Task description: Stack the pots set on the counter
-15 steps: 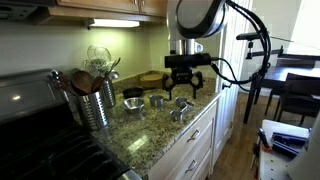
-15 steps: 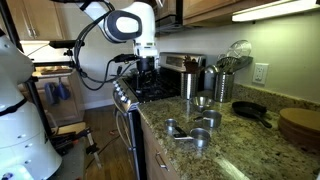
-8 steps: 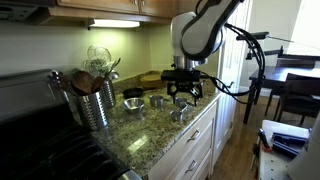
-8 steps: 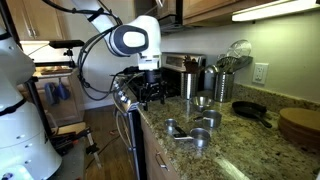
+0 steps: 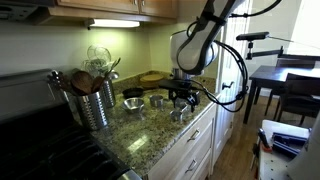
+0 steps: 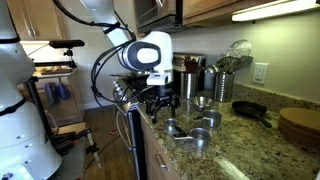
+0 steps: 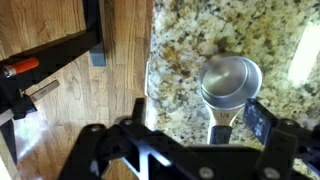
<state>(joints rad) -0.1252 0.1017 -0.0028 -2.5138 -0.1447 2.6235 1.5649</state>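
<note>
Several small shiny metal pots lie on the granite counter (image 5: 150,135). In both exterior views they form a loose group (image 5: 157,101) (image 6: 190,137). My gripper (image 5: 182,97) (image 6: 165,103) hangs low over the counter's front edge, beside the nearest pots. In the wrist view one pot (image 7: 230,80) sits between my open fingers (image 7: 198,115), nearer the right finger. Its handle is marked 1/4 and points toward me. I hold nothing. The counter (image 7: 190,40) ends at the left, above the wooden floor.
A ribbed steel utensil canister (image 5: 97,100) (image 6: 220,85) stands by the stove (image 5: 40,140). A dark skillet (image 6: 250,110) and a round wooden piece (image 6: 300,125) lie farther along the counter. A dark table with chairs (image 5: 285,85) stands beyond.
The arm has come down and the gripper has dropped from well above the counter to just over the pots at the front edge. The pots have not moved.
</note>
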